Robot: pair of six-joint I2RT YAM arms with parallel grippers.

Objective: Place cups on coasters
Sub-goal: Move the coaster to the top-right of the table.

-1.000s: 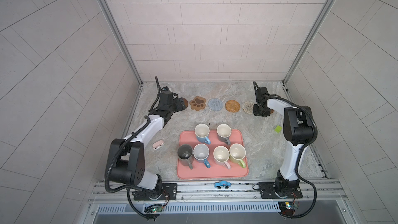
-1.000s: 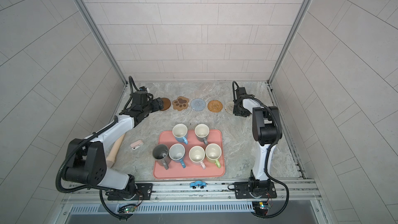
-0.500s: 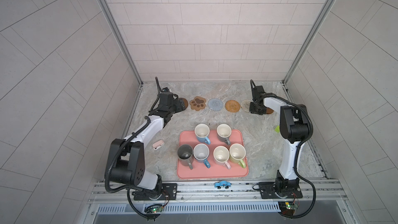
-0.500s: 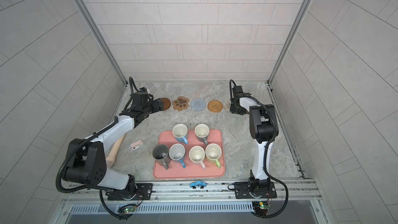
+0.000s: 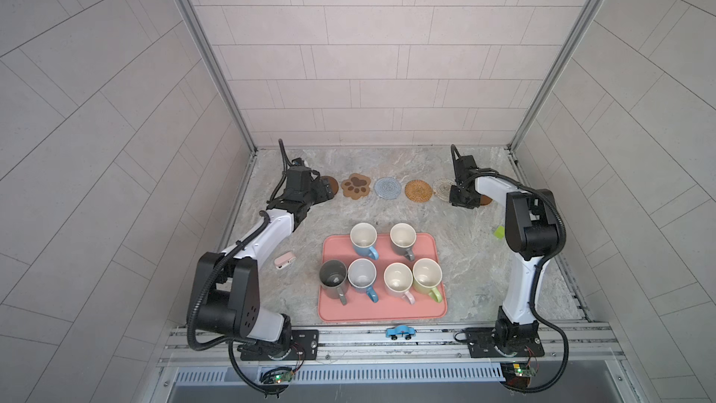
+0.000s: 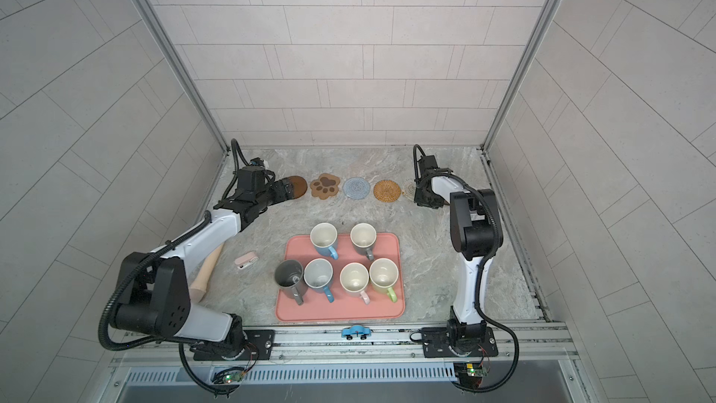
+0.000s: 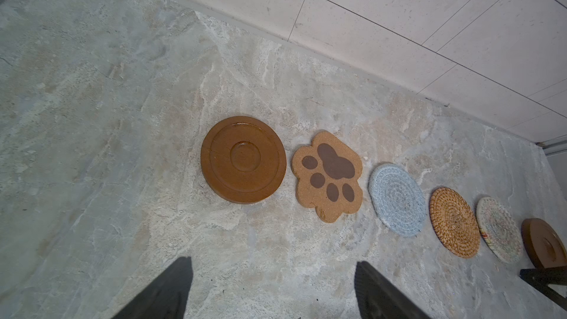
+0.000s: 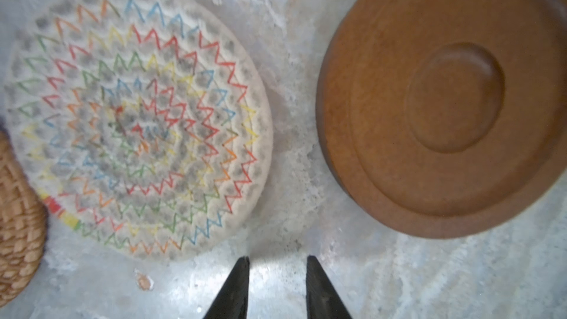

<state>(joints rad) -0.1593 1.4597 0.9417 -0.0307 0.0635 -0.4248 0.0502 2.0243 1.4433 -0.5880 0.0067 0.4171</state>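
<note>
Well behind my left gripper [image 7: 273,263] lies a small pink case [image 5: 284,259], and behind my right gripper [image 8: 277,259] a green block [image 5: 499,232]; between them is the pink tray [image 5: 381,314], where the six cups [image 5: 363,235] stand. The left is spread wide and empty, with a brown wooden coaster [image 7: 243,158] just ahead of its fingertips across bare tabletop [image 7: 92,118]. The right, narrowly parted and empty, faces the gap between the patterned coaster [image 8: 138,118] and another brown disc [image 8: 445,99].

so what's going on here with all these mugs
Nothing is held. All six mugs sit on the pink tray, and the six coasters lie bare in a back row. The left gripper, fingers wide, hovers by one end's brown disc; the right gripper, fingers narrowly apart, by the other end's.
</note>
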